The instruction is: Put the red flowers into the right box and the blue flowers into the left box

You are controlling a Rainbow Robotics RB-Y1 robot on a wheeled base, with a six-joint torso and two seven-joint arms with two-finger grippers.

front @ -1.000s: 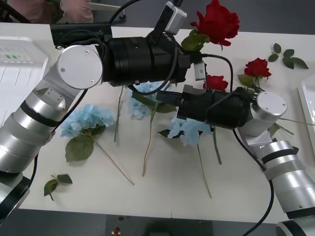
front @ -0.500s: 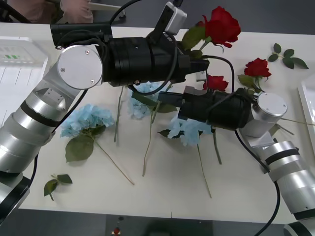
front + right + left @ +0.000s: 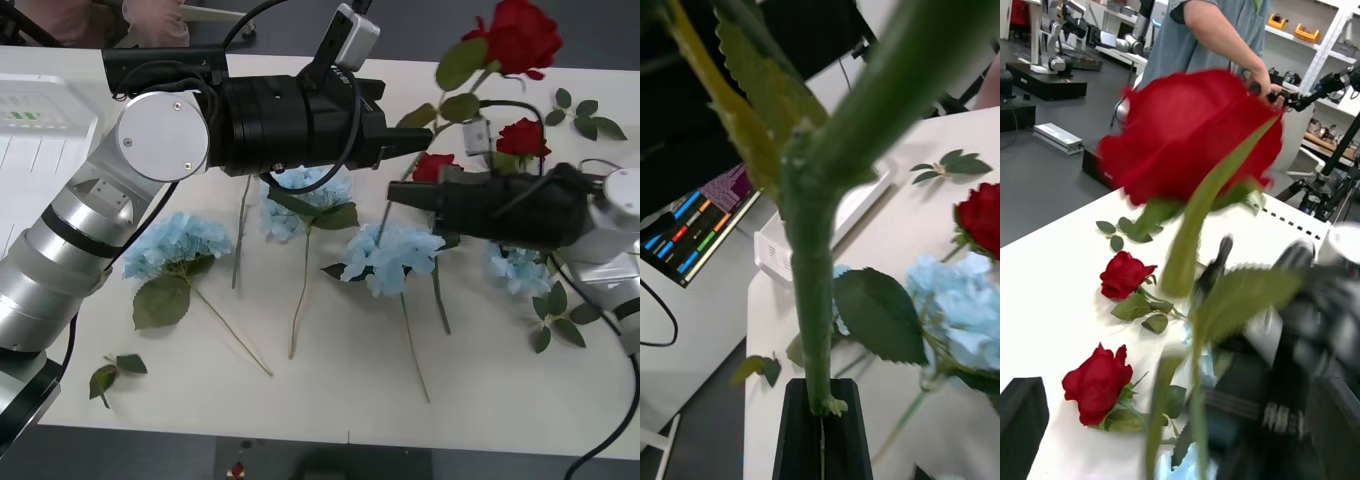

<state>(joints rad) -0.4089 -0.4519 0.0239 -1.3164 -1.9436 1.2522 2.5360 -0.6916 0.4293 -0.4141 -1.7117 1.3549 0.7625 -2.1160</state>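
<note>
My right gripper (image 3: 397,192) is shut on the lower stem of a red flower (image 3: 520,35), whose head is held high above the table's back right. In the right wrist view its black fingers (image 3: 801,435) pinch that green stem (image 3: 816,330). My left gripper (image 3: 405,140) hangs open beside the stem, with both fingers (image 3: 1022,420) showing at the lower corners and the rose head (image 3: 1187,135) ahead of it. Two more red flowers (image 3: 522,135) (image 3: 435,165) lie on the table. Several blue flowers (image 3: 175,240) (image 3: 390,255) (image 3: 520,265) lie across the middle. The left box (image 3: 30,150) is at the far left. The right box is partly in view at the far right.
Loose leaf sprigs (image 3: 555,320) lie at the back right (image 3: 580,112), front left (image 3: 115,372) and under my right arm. Bare stems (image 3: 300,300) fan toward the table's front edge. A white tray (image 3: 857,202) stands at the table's edge in the right wrist view.
My right arm has swung to the right and carried the rose away from the left gripper. A blue flower it covered now shows.
</note>
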